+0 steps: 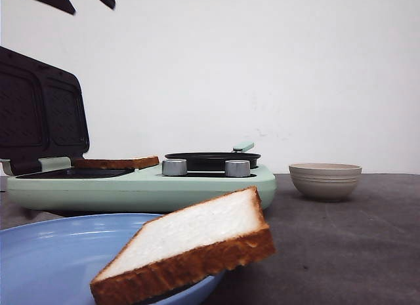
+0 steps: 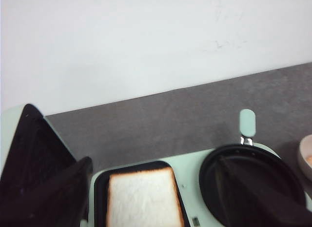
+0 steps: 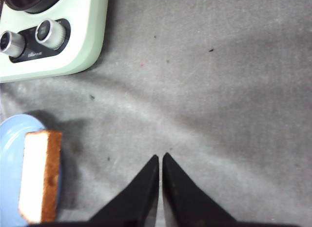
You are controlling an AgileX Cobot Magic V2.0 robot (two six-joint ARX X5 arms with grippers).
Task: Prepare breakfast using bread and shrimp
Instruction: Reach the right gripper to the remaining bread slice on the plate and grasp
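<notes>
One slice of bread (image 1: pixel 117 162) lies flat in the left tray of the mint-green sandwich maker (image 1: pixel 144 187), and it also shows in the left wrist view (image 2: pixel 144 197). The second slice of bread (image 1: pixel 190 249) leans tilted on the rim of a blue plate (image 1: pixel 46 259) at the front, and it also shows in the right wrist view (image 3: pixel 40 175). My left gripper (image 2: pixel 153 161) is wide open and empty, high above the tray slice; its tips show at the top of the front view (image 1: pixel 92 6). My right gripper (image 3: pixel 161 156) is shut and empty over bare grey table, right of the plate. No shrimp is clearly visible.
The maker's dark lid (image 1: pixel 39 111) stands open at the left. A black round pan (image 1: pixel 211 159) with a mint handle sits on the maker's right side, behind two silver knobs (image 1: pixel 174 167). A beige bowl (image 1: pixel 325 180) stands to the right; its contents are hidden.
</notes>
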